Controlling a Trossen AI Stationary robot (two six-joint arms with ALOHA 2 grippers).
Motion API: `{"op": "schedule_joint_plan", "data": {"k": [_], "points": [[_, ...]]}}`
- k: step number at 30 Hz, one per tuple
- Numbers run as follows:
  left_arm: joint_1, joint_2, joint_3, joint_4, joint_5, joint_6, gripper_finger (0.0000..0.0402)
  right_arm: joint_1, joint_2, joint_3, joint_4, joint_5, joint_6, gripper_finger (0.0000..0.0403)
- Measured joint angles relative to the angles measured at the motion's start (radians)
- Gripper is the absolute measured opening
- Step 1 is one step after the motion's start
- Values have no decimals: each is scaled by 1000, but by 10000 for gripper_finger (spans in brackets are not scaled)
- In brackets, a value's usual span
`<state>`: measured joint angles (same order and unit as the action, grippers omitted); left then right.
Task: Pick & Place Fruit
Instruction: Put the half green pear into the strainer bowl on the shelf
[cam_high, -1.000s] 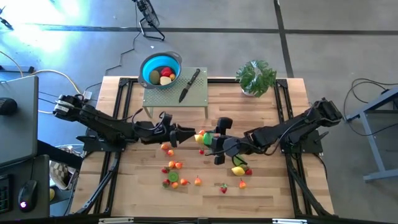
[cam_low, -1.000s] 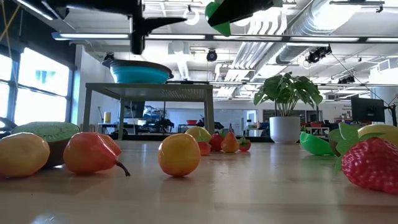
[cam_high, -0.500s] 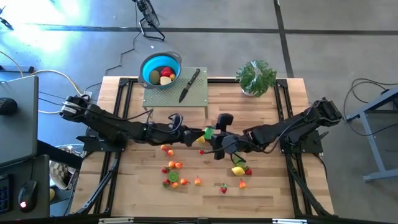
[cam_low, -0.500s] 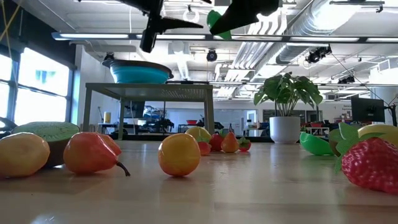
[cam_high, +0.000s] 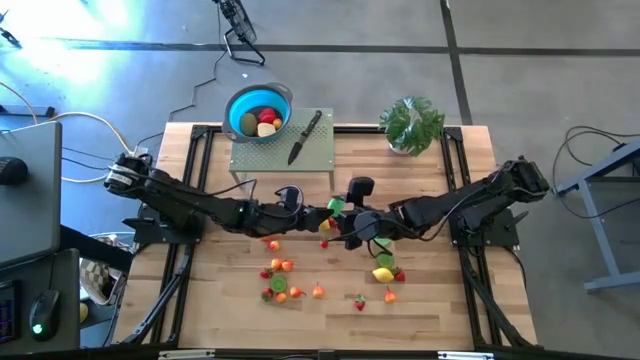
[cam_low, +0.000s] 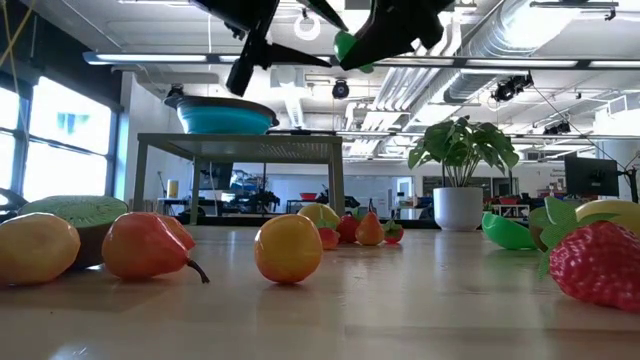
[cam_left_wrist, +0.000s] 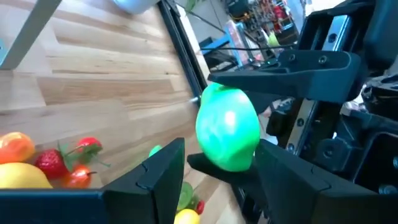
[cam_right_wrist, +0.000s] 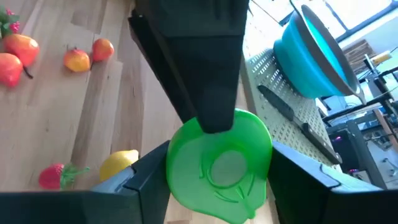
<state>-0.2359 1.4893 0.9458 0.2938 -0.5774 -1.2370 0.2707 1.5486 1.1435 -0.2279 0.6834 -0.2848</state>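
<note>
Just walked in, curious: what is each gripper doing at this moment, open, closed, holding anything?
Left gripper: around the green fruit half; whether it grips yet cannot be told.
Right gripper: closed on the green fruit half, holding it above the table.

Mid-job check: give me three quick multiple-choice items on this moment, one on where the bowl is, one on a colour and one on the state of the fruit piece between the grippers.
1. The blue bowl sits:
A. on the raised stand
B. on the floor
C. in a gripper

2. The fruit piece between the two grippers is:
A. red
B. brown
C. green

3. That piece is:
A. lying on the table
B. held in the air by the right gripper
C. inside the bowl

Answers:
1 A: the blue bowl rests on the raised stand at the table's far edge.
2 C: the fruit piece is bright green.
3 B: the right gripper clamps it, high above the tabletop in the low view.
</note>
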Motion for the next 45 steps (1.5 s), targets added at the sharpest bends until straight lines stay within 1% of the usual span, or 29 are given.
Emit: {"op": "schedule_joint_plan", "data": {"k": [2,6,10,15,18,24,27,34,36,41,45], "points": [[0,17,23,-18,-15,-2,188,-4,6,0,1,0,-6,224],[1,46,84,-93,-85,0,188,-5,21,0,0,-8,-8,224],[1,71,133,-194,-98,-2,188,-5,29,-1,-7,-3,-8,224],[1,97,160,-190,-113,-5,188,-5,29,0,-2,-2,-8,224],[1,110,161,-193,-132,-25,188,-5,29,0,0,-1,-8,224],[1,111,162,-193,-135,-27,186,-5,29,0,0,-2,-8,222],[1,111,162,-192,-135,-26,171,-5,29,0,0,-2,-8,223],[2,111,162,-188,-125,-30,97,-5,29,0,0,1,-13,223],[1,111,163,-188,-125,-30,84,-4,29,0,0,2,-14,223],[1,111,163,-189,-117,-28,88,-4,29,0,0,0,-12,223],[1,111,163,-191,-115,-21,94,-4,29,0,0,-5,-8,234]]}}
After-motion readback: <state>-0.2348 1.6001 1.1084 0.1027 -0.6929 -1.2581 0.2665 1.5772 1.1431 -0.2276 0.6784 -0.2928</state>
